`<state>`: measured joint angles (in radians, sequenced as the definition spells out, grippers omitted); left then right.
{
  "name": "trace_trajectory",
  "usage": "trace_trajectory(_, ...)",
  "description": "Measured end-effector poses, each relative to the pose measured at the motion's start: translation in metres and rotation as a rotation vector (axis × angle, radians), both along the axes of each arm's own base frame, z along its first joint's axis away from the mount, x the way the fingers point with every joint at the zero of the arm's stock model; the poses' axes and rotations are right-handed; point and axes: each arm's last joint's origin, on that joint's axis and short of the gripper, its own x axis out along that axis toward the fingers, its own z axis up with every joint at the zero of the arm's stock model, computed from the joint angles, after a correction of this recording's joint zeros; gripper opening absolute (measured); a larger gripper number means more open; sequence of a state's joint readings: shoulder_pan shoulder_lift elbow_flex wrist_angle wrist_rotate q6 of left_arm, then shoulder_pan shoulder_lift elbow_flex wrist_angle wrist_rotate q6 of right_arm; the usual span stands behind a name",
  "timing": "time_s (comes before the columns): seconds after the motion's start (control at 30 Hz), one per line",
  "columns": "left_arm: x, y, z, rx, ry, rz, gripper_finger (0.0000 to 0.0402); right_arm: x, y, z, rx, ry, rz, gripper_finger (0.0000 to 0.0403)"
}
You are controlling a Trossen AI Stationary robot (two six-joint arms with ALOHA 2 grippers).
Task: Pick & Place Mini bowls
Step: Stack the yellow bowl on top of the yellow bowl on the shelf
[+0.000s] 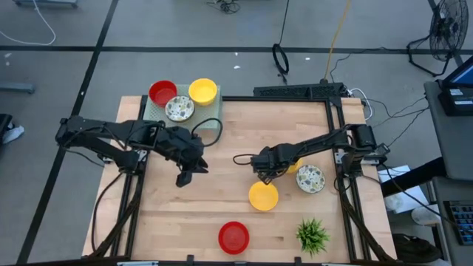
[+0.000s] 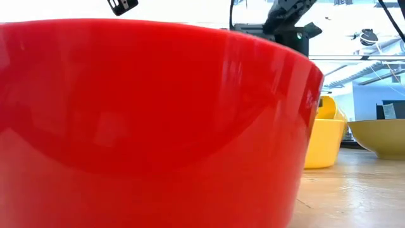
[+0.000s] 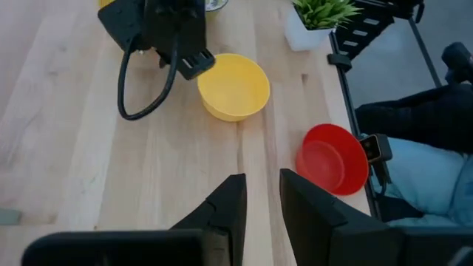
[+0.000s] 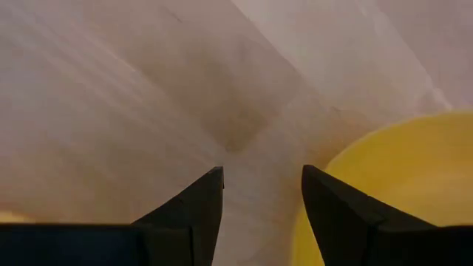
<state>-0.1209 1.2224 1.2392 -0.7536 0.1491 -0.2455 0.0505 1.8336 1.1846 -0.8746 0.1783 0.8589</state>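
The table (image 1: 222, 185) is pale planked wood with a smooth matt finish, the red bowl (image 2: 152, 120) looks like glossy plastic, and the yellow bowl (image 3: 233, 86) appears smooth and satiny.

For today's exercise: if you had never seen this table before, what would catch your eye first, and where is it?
Bright mini bowls stand out on the pale wooden table: a red bowl at the near edge and a yellow bowl just below the open right gripper. A red, yellow and patterned trio clusters at the far left corner, and a green plant sits near right.
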Motion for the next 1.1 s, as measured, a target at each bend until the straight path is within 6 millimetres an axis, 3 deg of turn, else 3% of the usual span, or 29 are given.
trace_trajectory(0.13,0.0,-0.003,0.0,0.0,0.0,-0.01,0.0086,-0.003,0.0,-0.002,-0.002,0.008,0.007,0.0171)
trace_trajectory(0.33,0.0,-0.003,0.0,0.004,-0.001,-0.012,0.0086,-0.005,0.001,0.015,0.0,-0.061,0.013,0.0171)
trace_trajectory(0.57,0.0,-0.003,0.0,0.005,-0.001,-0.012,0.0086,-0.019,-0.002,0.058,-0.051,-0.2,0.005,0.0171)
trace_trajectory(0.77,0.0,-0.003,0.0,0.005,-0.002,-0.012,0.0086,-0.051,-0.007,0.091,-0.115,-0.193,-0.114,0.0171)
trace_trajectory(0.97,0.0,-0.002,0.0,0.028,-0.006,0.001,0.0086,-0.076,-0.018,0.094,-0.177,-0.027,-0.278,0.0171)
trace_trajectory(1.1,0.0,-0.002,0.0,0.044,-0.011,-0.013,0.0086,-0.082,-0.029,0.075,-0.178,0.001,-0.346,0.0171)
